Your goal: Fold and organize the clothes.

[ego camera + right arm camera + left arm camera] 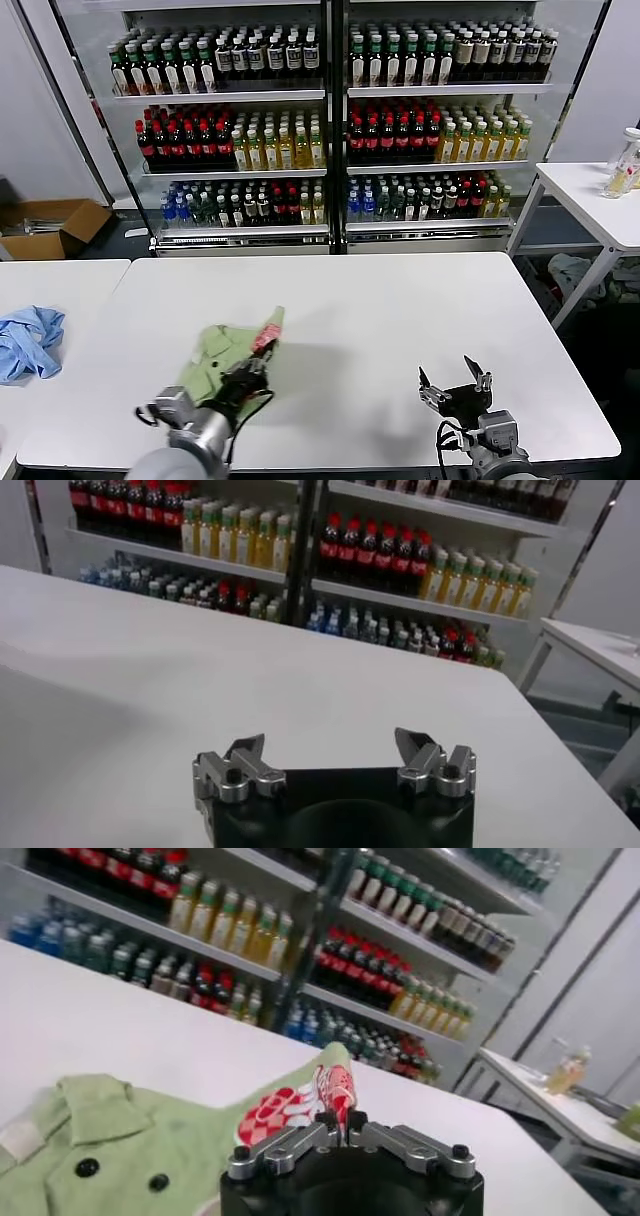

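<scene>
Head view: left gripper (pixel 252 368) fingers clenched on shirt (pixel 222 352), lying diagonally; right gripper (pixel 456 385) fingers released.

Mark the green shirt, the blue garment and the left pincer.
green shirt (pixel 212 352), head view, on the shirt body.
blue garment (pixel 25 340), head view, middle of the crumpled pile.
left pincer (pixel 343 1128), left wrist view, between the fingertips, shut on the shirt's checkered patch.
</scene>
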{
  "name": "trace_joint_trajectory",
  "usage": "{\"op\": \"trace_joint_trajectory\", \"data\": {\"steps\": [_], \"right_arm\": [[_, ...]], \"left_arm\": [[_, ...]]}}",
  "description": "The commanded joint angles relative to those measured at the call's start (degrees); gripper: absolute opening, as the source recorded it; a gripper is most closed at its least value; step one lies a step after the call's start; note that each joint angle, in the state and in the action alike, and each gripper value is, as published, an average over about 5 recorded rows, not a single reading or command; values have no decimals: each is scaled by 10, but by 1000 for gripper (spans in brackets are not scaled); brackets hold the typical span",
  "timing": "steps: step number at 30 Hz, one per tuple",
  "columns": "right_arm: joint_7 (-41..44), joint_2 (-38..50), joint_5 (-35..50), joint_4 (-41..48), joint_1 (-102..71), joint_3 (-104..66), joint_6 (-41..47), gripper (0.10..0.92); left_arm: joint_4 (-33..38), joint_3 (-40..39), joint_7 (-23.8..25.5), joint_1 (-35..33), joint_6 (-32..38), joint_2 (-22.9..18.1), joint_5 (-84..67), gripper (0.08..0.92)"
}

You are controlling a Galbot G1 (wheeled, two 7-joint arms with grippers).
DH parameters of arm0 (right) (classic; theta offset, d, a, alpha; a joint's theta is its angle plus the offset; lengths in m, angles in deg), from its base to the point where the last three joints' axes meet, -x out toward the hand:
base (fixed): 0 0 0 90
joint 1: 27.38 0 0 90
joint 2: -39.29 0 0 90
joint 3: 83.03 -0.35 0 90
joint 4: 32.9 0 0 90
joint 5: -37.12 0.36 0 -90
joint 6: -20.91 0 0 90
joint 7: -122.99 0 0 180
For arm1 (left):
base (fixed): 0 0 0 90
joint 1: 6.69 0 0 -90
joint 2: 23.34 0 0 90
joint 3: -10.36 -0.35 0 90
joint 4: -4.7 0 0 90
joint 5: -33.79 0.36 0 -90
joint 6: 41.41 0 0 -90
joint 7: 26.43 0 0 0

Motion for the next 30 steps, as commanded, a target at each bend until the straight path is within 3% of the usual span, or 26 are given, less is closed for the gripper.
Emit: {"op": "trace_joint_trajectory", "data": {"steps": [1,6,15,22,30], "right_arm": [[-1,0,0,-4,4,0,3,823],[0,3,2,-3,15,-5,6,823],[13,5,77,29,96,43,-4,823],[-13,-37,167,103,212,192,18,823],[-40,-91,242,244,330,285,19,823]], "left_arm": [[-78,-126,-25,80,59,-60,86,106],[-77,-117,-16,101,81,-59,86,135],[-42,-30,92,38,137,9,182,381],[-25,84,106,-29,180,45,247,589],[-15,146,103,-80,183,39,242,794]]}}
